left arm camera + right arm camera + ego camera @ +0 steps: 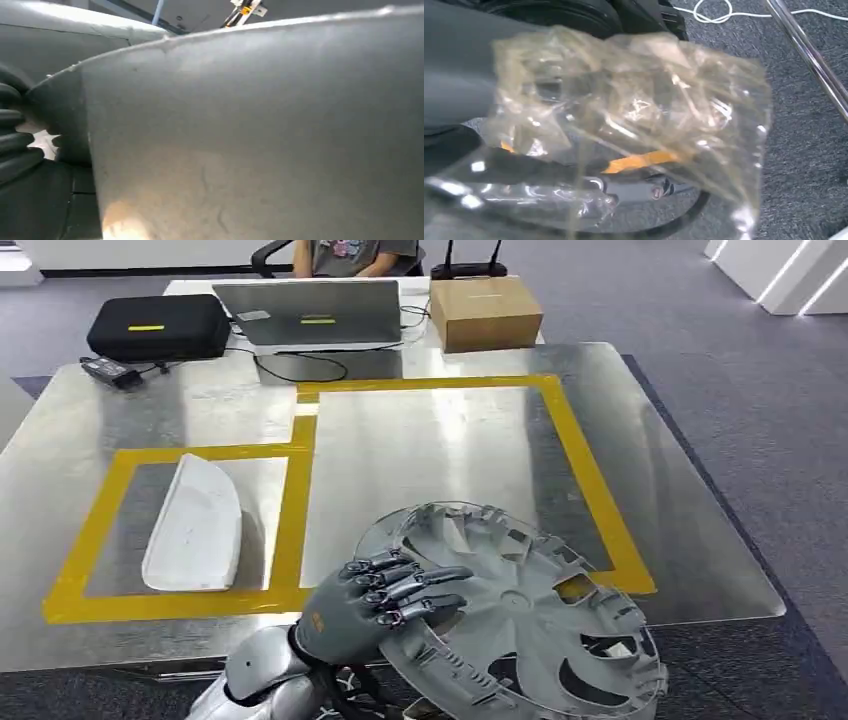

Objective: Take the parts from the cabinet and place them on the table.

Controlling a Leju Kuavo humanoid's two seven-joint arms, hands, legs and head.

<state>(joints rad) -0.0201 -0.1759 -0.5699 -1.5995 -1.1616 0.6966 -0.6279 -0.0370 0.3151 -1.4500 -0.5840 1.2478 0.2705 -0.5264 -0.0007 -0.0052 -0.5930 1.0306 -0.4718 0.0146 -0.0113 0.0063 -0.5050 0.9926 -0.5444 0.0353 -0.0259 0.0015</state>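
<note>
My left hand gripped a grey wheel cover, its dark fingers laid over the ribbed inner face near the rim while the disc tilted above the near edge of the metal table, partly over the table and partly beyond its near edge, above the carpet. Whether it touched the tabletop I could not tell. In my left wrist view the cover's smooth grey surface loomed close and blurred, with the ribbed cover of my hand at the edge. Yellow tape marked two rectangles on the table; a white curved part lay inside the smaller one, well apart from the wheel cover. At the far side of the table stood a laptop, a black case and a cardboard box, with a person seated beyond them. My right wrist view showed a crumpled clear plastic bag close to the camera, with something dark and an orange strip inside it, above grey carpet; the bag hid my right hand, so I could not tell how those fingers lay.
</note>
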